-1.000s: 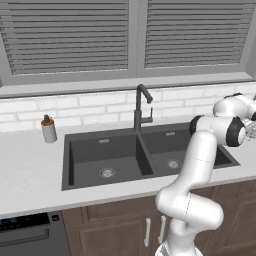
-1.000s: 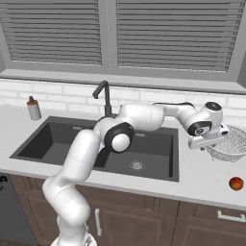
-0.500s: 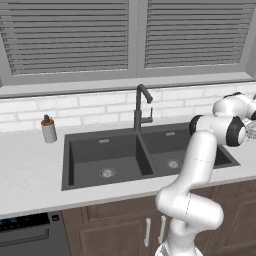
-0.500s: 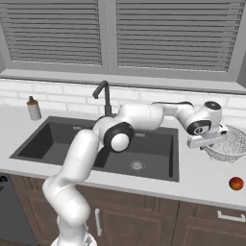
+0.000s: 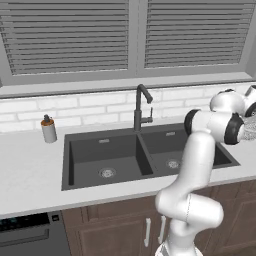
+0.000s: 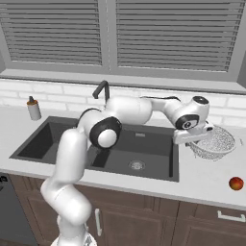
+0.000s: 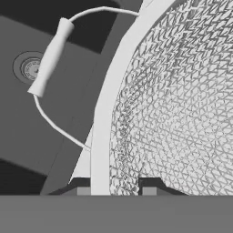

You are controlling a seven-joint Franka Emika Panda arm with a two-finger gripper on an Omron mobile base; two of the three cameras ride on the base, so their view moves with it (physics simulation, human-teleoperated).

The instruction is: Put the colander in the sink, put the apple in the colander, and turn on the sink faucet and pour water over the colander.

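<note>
The colander [image 6: 215,142], a speckled white-and-grey mesh bowl, is on the counter just right of the sink [image 6: 57,144]. My gripper [image 6: 194,142] is shut on its left rim. In the hand view the white rim [image 7: 103,113] runs between my two fingertips [image 7: 82,187], with the mesh [image 7: 182,104] to the right. The wire handle [image 7: 50,57] reaches out over the dark basin and its drain [image 7: 30,68]. The red-orange apple [image 6: 236,183] lies on the counter near the front right. The faucet [image 6: 102,89] stands behind the sink with no water running.
A soap dispenser [image 6: 33,108] stands on the counter left of the sink. The sink has two basins [image 5: 102,159] split by a divider, with the faucet [image 5: 139,107] behind it. Closed blinds and a tiled wall back the counter.
The jaws closed onto the colander's rim. The hand and the colander have shifted a little left, toward the sink.
</note>
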